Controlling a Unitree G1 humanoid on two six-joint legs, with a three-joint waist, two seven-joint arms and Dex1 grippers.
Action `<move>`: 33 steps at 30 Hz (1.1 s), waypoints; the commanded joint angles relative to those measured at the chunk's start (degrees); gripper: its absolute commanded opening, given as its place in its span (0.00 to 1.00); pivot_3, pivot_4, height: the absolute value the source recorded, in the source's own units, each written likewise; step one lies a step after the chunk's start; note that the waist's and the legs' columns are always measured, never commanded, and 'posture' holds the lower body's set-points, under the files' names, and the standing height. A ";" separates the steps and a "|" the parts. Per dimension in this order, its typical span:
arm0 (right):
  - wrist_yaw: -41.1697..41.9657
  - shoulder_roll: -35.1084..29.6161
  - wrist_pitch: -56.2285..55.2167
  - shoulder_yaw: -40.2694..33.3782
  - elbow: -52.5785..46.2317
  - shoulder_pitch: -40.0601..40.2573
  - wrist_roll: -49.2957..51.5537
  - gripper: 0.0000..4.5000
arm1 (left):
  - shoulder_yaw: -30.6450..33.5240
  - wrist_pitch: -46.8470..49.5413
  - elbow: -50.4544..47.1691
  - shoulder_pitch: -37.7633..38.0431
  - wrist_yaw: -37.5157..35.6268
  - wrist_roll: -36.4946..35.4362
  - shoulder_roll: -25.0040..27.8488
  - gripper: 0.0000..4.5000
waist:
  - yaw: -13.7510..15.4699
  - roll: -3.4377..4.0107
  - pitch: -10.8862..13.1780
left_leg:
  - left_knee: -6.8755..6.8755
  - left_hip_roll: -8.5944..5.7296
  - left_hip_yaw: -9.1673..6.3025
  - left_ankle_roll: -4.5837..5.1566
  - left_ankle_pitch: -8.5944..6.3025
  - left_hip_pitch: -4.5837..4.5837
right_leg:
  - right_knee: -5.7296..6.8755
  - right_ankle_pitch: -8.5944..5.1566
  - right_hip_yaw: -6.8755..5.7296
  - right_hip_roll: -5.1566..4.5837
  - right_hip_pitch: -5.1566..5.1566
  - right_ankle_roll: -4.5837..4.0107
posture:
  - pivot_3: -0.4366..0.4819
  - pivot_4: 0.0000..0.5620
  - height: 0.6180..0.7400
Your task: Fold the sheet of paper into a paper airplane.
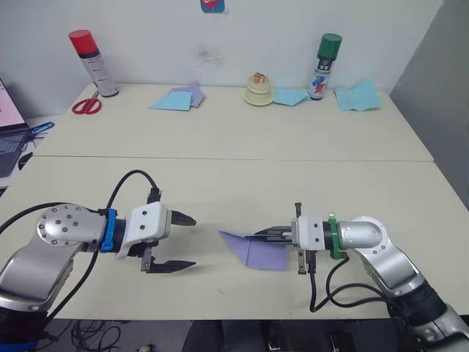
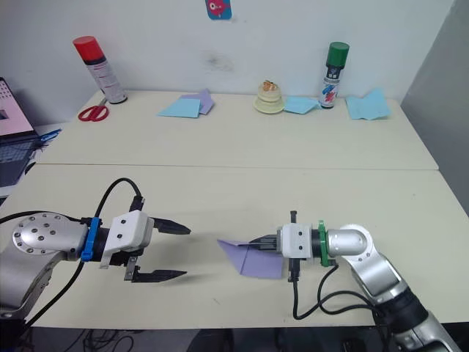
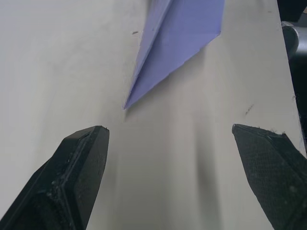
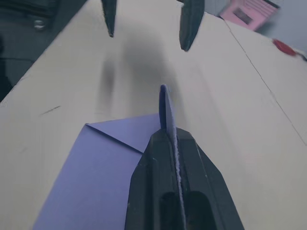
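Pinching the paper airplane [image 1: 255, 248] near the front of the surface [image 1: 242, 147].
Right claw [image 1: 276, 234] clamped on its raised fold; left claw [image 1: 181, 242] spread wide, apart from its nose. Late stage, probably; next likely needs wings opened.

two spray cans [image 1: 93, 62], perhaps three blue papers [image 1: 357, 96]

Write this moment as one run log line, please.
stage: folding | paper airplane: folded, on table | right gripper: shut on its raised fold | left gripper: open, apart from its tip
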 commanded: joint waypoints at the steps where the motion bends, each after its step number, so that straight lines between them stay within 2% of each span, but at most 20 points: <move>1: 3.02 1.44 -4.04 0.51 3.74 -2.60 0.56 0.01 | 2.83 0.88 -3.31 1.09 0.99 -2.22 0.56 1.00 | 0.12 0.00 0.00 | 0.01 0.00 0.00 0.00 0.00 -0.01 | 0.00 0.00 -0.01 0.00 0.00 0.00 | 0.48 0.27 0.88; 6: 3.58 2.58 -8.14 1.87 7.89 -3.42 -2.41 0.01 | 3.01 3.36 -5.92 1.56 3.01 -4.11 -0.06 1.00 | 0.17 0.00 0.00 | 0.05 -0.02 -0.02 0.00 0.00 -0.01 | 0.01 0.01 0.03 -0.06 0.01 0.00 | 0.48 0.27 0.88; 15: 0.85 2.64 -9.48 1.22 8.03 -1.55 -4.76 0.01 | 1.19 3.91 -6.52 0.11 4.24 -4.91 -0.08 1.00 | 0.16 0.00 0.00 | 0.06 -0.01 -0.04 0.00 0.00 0.03 | 0.13 0.01 0.04 -0.05 0.00 -0.02 | 0.48 0.27 0.88; 18: 1.66 2.04 -9.07 1.08 6.37 -0.95 -3.46 0.12 | 0.33 3.65 -6.56 -0.27 4.20 -4.79 -0.11 1.00 | 0.16 0.01 0.00 | 0.09 -0.02 -0.03 0.00 0.00 0.04 | 0.16 0.02 0.05 -0.05 0.01 -0.02 | 0.48 0.27 0.88; 22: 3.98 -1.14 -0.12 -0.17 -2.52 -0.24 1.47 0.44 | -0.27 3.81 -6.82 -0.29 4.40 -4.89 -0.16 1.00 | 0.17 0.03 0.02 | 0.15 -0.02 -0.04 0.00 0.00 0.03 | 0.21 0.02 0.08 -0.05 0.00 -0.02 | 0.48 0.27 0.88; 26: 4.09 -5.27 12.92 -3.19 -14.05 -0.06 9.35 0.44 | -0.71 3.90 -7.10 -0.09 4.47 -5.02 -0.13 1.00 | 0.17 0.05 0.03 | 0.25 0.01 -0.10 0.00 0.00 0.03 | 0.34 0.01 0.04 -0.05 -0.01 -0.02 | 0.48 0.27 0.88; 29: 0.89 -5.66 20.94 -5.34 -18.69 -0.45 13.03 0.44 | -0.99 3.83 -7.21 0.05 4.37 -5.07 -0.18 1.00 | 0.17 0.05 0.03 | 0.40 0.01 -0.14 0.00 0.00 0.03 | 0.48 0.00 0.02 -0.05 0.00 -0.03 | 0.48 0.27 0.88; 31: -2.22 -4.46 23.38 -4.51 -17.37 -1.06 10.13 0.35 | -1.44 3.74 -6.97 -0.14 4.45 -4.86 -0.34 1.00 | 0.12 0.05 0.03 | 0.58 0.01 -0.16 0.00 0.00 0.04 | 0.62 0.00 0.00 -0.05 0.01 -0.04 | 0.48 0.27 0.88; 33: -3.32 -4.25 24.17 -2.16 -15.55 -1.15 6.36 0.22 | -1.97 3.68 -6.81 -0.62 4.54 -4.84 -0.67 1.00 | 0.12 0.06 0.04 | 0.73 -0.01 -0.13 0.00 0.00 0.04 | 0.74 0.01 0.04 -0.05 0.01 -0.05 | 0.48 0.27 0.88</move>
